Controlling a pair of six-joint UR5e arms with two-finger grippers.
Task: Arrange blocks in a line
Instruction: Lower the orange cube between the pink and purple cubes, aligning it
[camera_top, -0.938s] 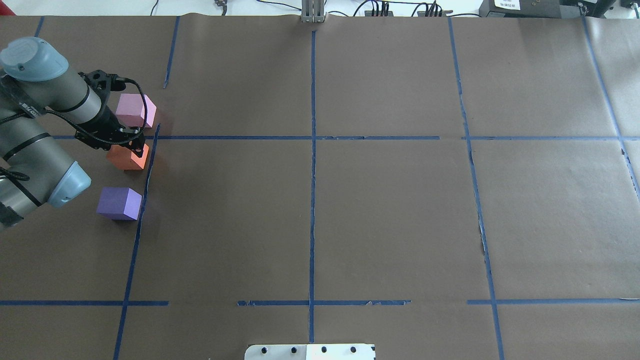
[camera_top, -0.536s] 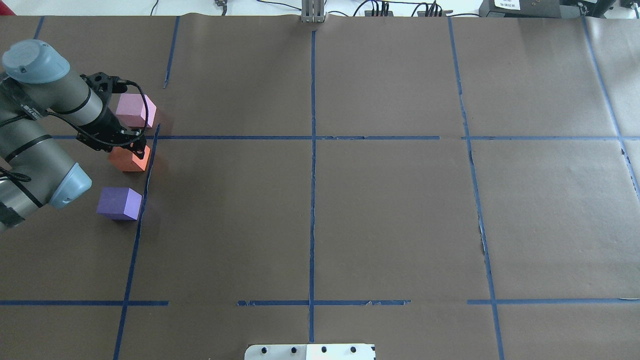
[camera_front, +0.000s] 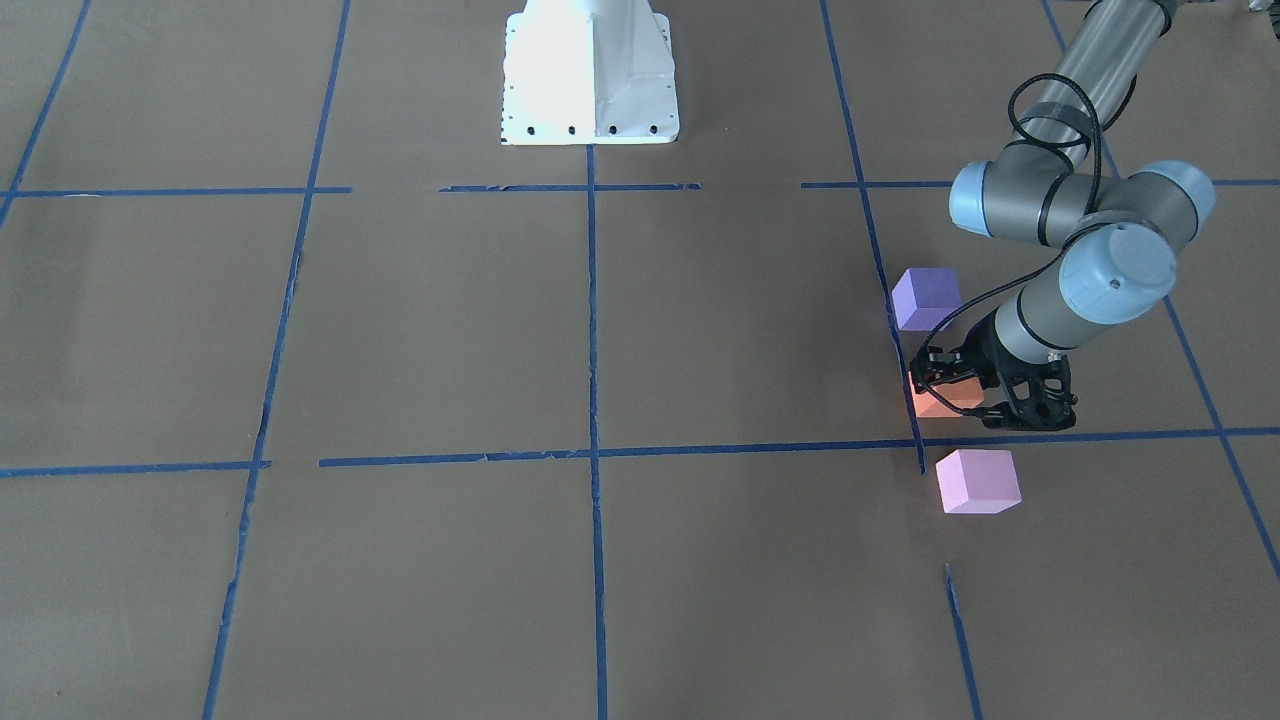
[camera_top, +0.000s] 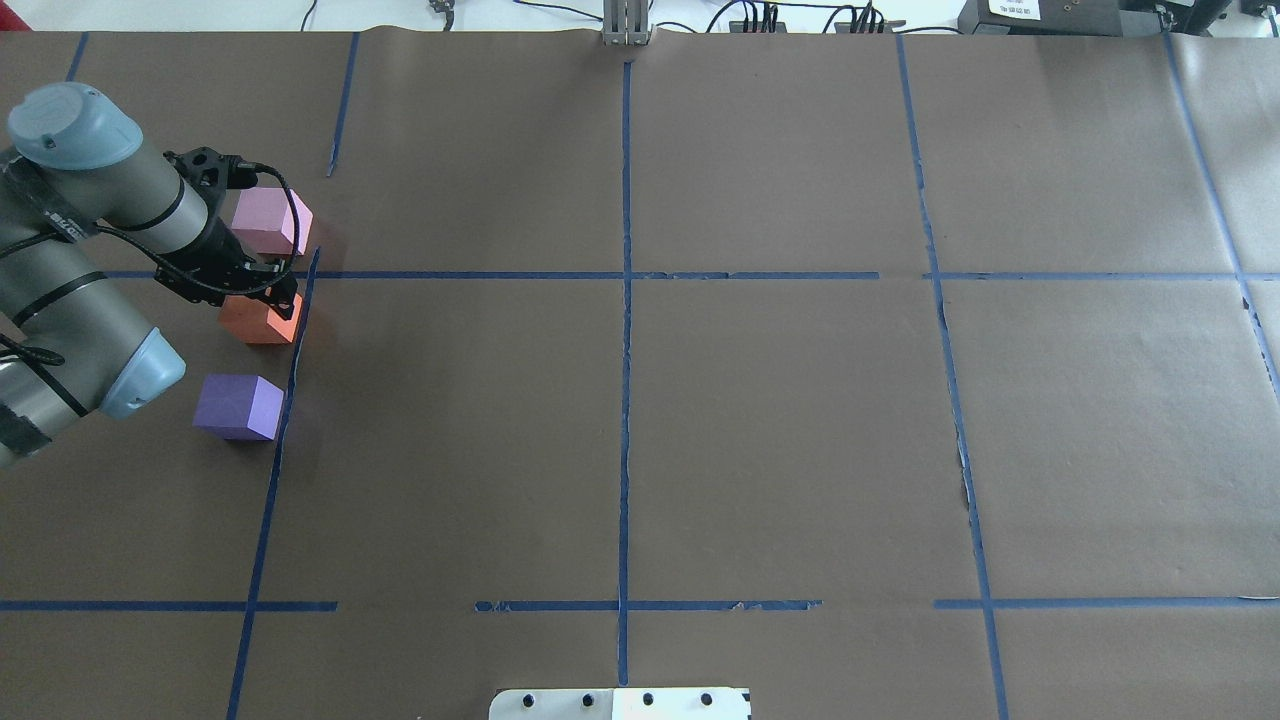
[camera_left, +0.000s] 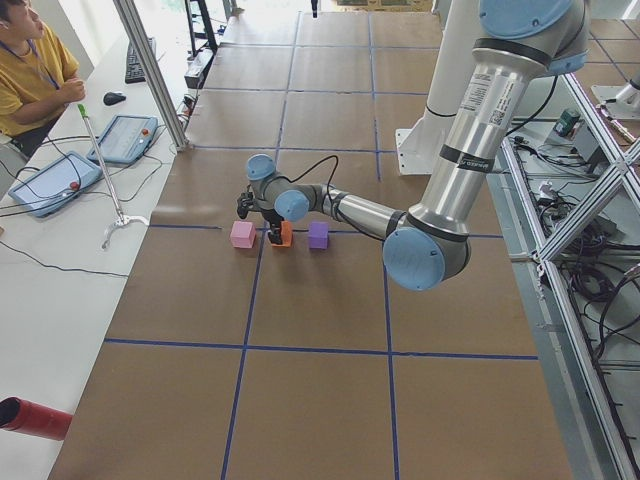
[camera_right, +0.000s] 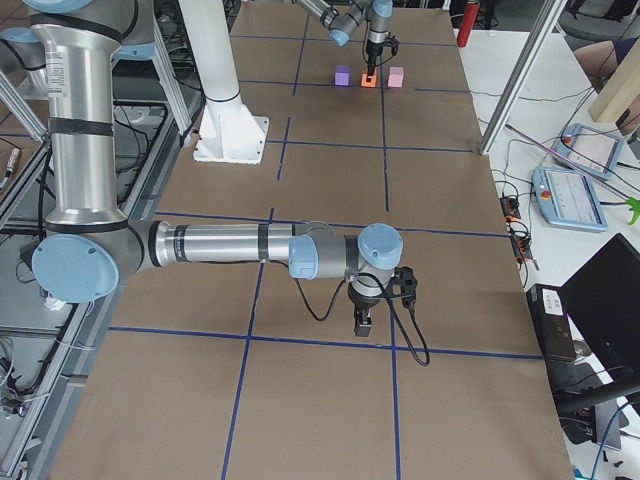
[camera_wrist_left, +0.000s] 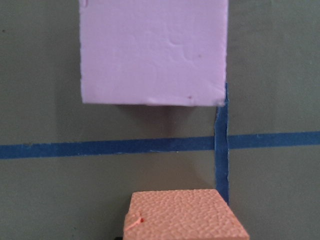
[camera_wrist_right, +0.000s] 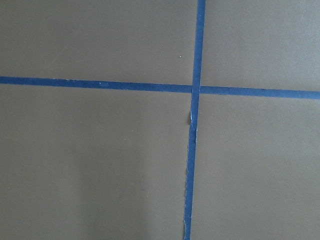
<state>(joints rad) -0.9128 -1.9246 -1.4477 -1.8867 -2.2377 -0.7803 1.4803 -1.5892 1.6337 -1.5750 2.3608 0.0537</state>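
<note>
- The left tool (camera_top: 272, 296) is low over the orange block (camera_top: 258, 322). Its fingers seem to be opening at the block's sides, letting go of it, though the arm hides much of the contact.
- The orange block is near the left edge of the surface (camera_top: 700, 420), in its far half, just beside a blue tape line (camera_top: 283, 420).
- The light pink block (camera_top: 268, 220) lies beyond the orange one, towards the far-left corner, and the dark purple block (camera_top: 238, 406) lies nearer the robot. All three are apart, in a rough row along the tape.
- The right tool (camera_right: 365, 322) hangs over a tape crossing towards the right edge. I cannot tell whether it is spread or pressed together.
</note>
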